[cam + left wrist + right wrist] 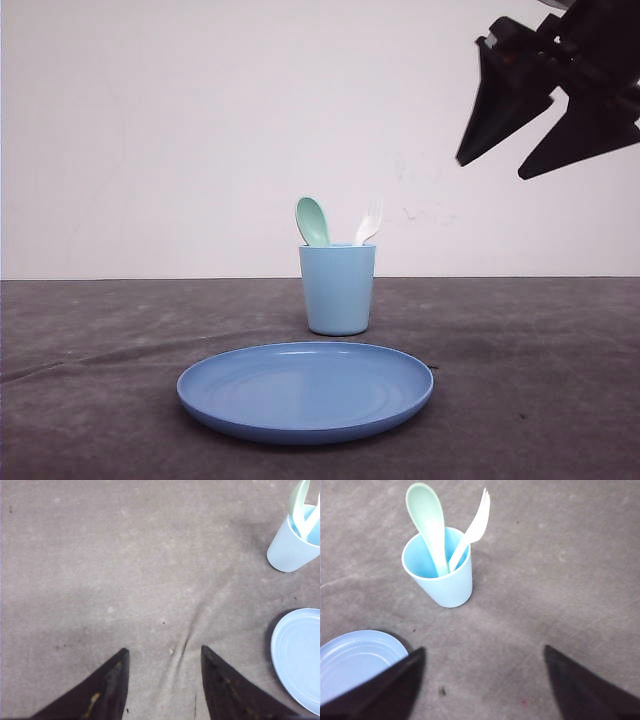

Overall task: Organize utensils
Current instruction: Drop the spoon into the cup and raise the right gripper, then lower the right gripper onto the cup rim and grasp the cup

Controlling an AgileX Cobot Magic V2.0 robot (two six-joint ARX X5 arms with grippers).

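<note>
On a grey cloth-covered table (540,400), a light blue cup (338,290) stood upright, and everything else is placed from it. Inside the cup stood a mint-green spoon (312,221), bowl up, leaning toward the robot's left, and a white fork (369,222), tines up, leaning toward its right. Seen from the right wrist, their handles crossed inside the cup, with the spoon (430,522) and fork (472,530) both resting against the rim. In front of the cup, nearer the robot and apart from it, lay a round blue plate (305,392) with nothing on it. The cloth showed creases beside the cup on the left. A plain white wall (150,130) rose behind the cup.

The right gripper (492,166) hung high above and to the right of the cup, its dark fingers pointing downward and to the left, spread apart and holding nothing. The left gripper (162,652) hovered over bare cloth to the left of the cup, fingers also spread apart and holding nothing, with the cup (292,542) and plate (300,655) off to one side.
</note>
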